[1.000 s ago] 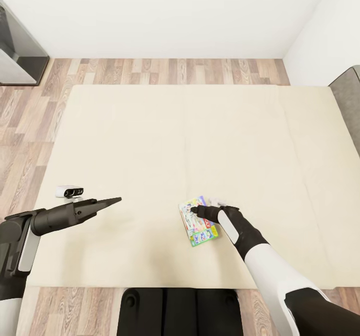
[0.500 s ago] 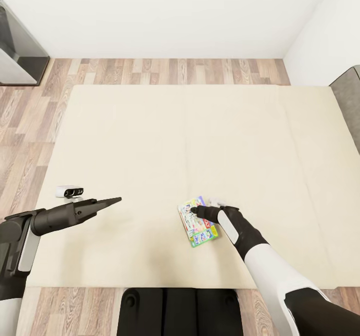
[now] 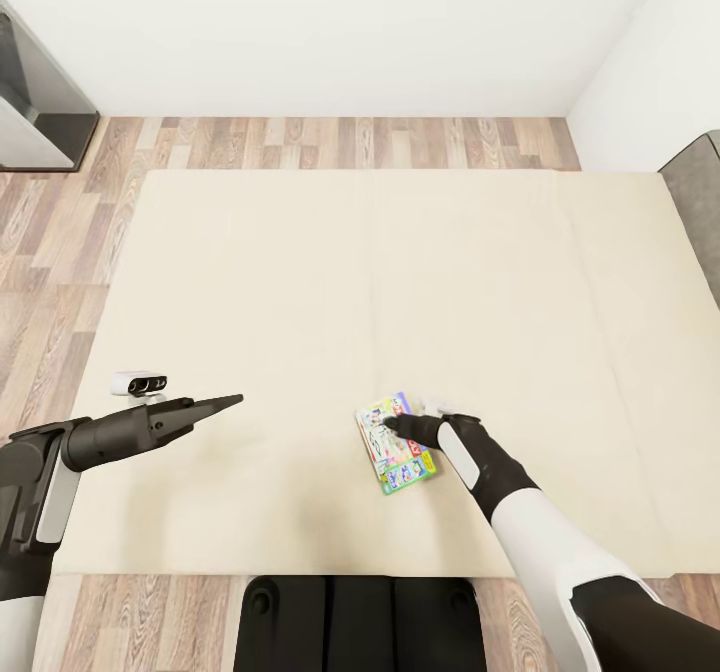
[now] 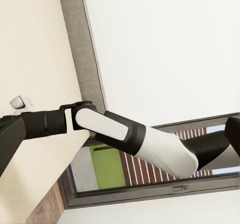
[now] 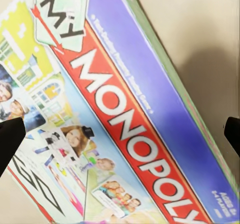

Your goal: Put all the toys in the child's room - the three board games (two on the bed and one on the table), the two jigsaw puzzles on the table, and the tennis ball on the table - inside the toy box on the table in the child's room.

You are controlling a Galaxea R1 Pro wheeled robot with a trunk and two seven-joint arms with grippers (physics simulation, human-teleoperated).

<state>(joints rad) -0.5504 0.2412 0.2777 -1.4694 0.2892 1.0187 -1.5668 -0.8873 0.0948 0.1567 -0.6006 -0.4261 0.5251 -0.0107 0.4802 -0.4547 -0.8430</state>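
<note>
One of the board games, a colourful "My Monopoly" box (image 3: 395, 444), lies flat on the beige mattress of the bed (image 3: 380, 282), near its front edge. My right gripper (image 3: 392, 421) hovers right over the box's far end. In the right wrist view the box (image 5: 115, 119) spreads beneath the open gripper (image 5: 120, 131), whose dark fingertips (image 5: 10, 136) stand far apart at either side, holding nothing. My left gripper (image 3: 235, 401) hangs over the mattress to the left, open and empty, with both fingertips (image 4: 234, 134) showing in the left wrist view, where my right arm (image 4: 130, 134) crosses the picture.
Wood-plank floor (image 3: 60, 242) surrounds the bed at the left and far side. A grey headboard (image 3: 700, 202) stands at the right and a dark piece of furniture (image 3: 35, 102) at the far left. My base (image 3: 360, 622) presses against the bed's front edge.
My right gripper has edged a little lower over the Monopoly box. The left arm and the box have stayed put.
</note>
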